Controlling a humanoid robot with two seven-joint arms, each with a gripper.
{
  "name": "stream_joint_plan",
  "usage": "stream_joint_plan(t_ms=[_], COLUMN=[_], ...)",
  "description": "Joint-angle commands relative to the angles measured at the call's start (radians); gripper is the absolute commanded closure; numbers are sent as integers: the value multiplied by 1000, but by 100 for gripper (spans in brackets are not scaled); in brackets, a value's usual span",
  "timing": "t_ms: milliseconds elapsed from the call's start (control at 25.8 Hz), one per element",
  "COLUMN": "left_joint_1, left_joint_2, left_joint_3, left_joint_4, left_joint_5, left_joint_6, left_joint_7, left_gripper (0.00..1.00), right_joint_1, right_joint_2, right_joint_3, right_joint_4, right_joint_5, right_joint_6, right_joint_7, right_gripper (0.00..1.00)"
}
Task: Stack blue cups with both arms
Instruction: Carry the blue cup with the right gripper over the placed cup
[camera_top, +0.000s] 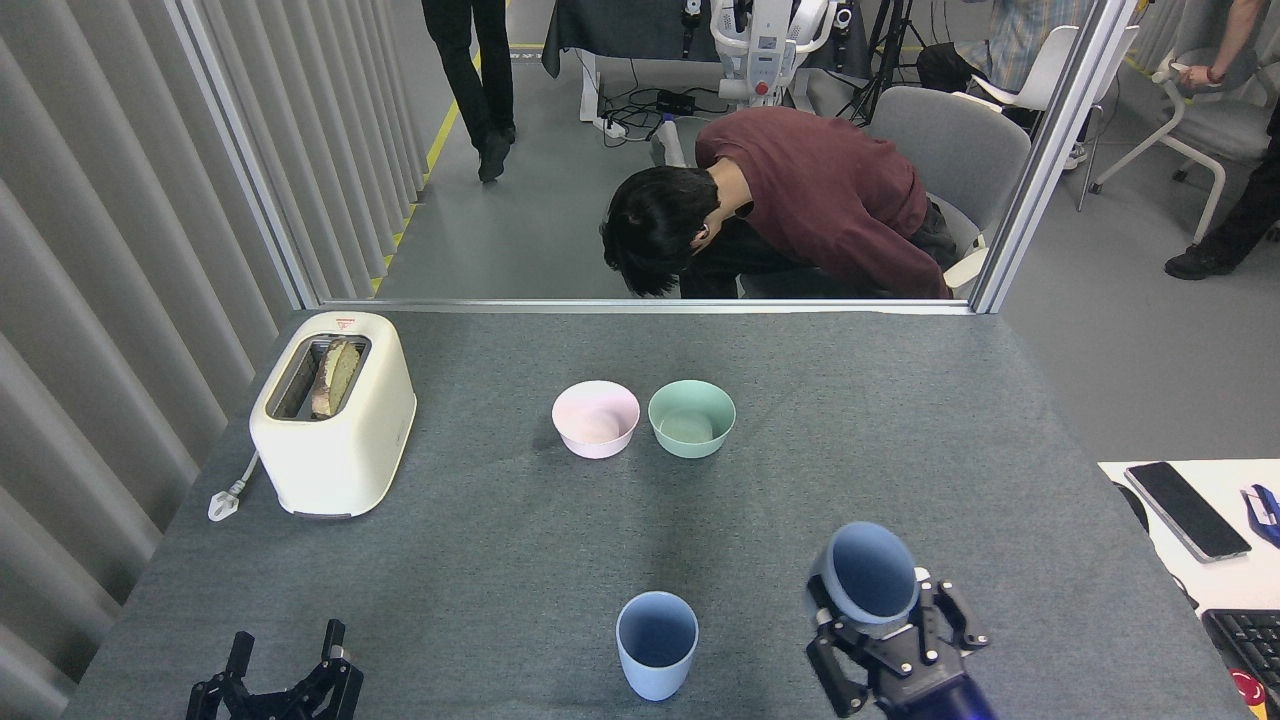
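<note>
One pale blue cup (656, 645) stands upright on the grey table (500, 550) near the front edge, in the middle. A second blue cup (866, 575) is lifted off the table to its right, tilted with its mouth toward me, held by my right gripper (895, 640), whose black fingers are shut around its lower body. My left gripper (285, 675) rests at the front left edge with its fingers spread open and nothing between them, well apart from both cups.
A pink bowl (595, 418) and a mint-green bowl (691, 418) sit side by side mid-table. A cream toaster (333, 412) with bread stands at the left. A person bends down beyond the far edge. A phone (1187, 510) lies on a white desk at right.
</note>
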Motion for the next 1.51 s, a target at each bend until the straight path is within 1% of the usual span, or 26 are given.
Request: stream_joint_plan(t_ms=[0, 78, 117, 194, 272, 505, 699, 854, 1204, 1476], left_joint_1=[13, 15, 15, 15, 15, 15, 15, 15, 12, 12], left_joint_2=[-6, -6, -7, -6, -6, -6, -6, -3, 4, 4], left_joint_3=[0, 0, -2, 0, -2, 0, 0, 0, 1, 1], left_joint_4=[-10, -10, -10, -8, -10, -7, -7, 1, 1, 4], left_joint_5=[-2, -2, -2, -4, -4, -4, -4, -4, -4, -2], left_joint_6=[0, 0, 0, 0, 0, -3, -5, -5, -7, -7], left_joint_7=[0, 0, 0, 0, 0, 0, 0, 0, 0, 0], left_gripper=[0, 0, 0, 0, 0, 0, 0, 0, 0, 0], right_joint_1=[16, 9, 6, 3, -4, -27, -48, -68, -56, -48], right_joint_2=[59, 102, 122, 158, 181, 197, 214, 214, 213, 207], right_joint_3=[126, 141, 149, 152, 152, 181, 187, 187, 232, 230], right_joint_4=[-53, -49, -43, -29, -3, 3, 43, 52, 52, 52], right_joint_5=[73, 125, 141, 159, 176, 183, 202, 205, 207, 210], right_joint_6=[0, 0, 0, 3, 29, 43, 44, 44, 44, 46], right_joint_7=[33, 57, 66, 80, 92, 94, 96, 96, 94, 94], right_gripper=[47, 47, 47, 47, 47, 47, 47, 47, 47, 46])
